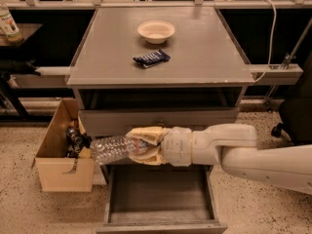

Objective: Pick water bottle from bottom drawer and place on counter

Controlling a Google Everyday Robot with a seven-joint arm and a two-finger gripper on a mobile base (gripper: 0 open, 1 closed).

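Cream hand [140, 145], above the deep grey wooden bottom drawer [161, 195], clamps the clear ribbed plastic water bottle [109, 149] at 1 end; lifting, it could lever loose and fall.

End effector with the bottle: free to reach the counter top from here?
Probably yes. The end effector holds the water bottle out front, below the counter; bare surface lies around the bowl and wrapper. It must clear the front edge first.
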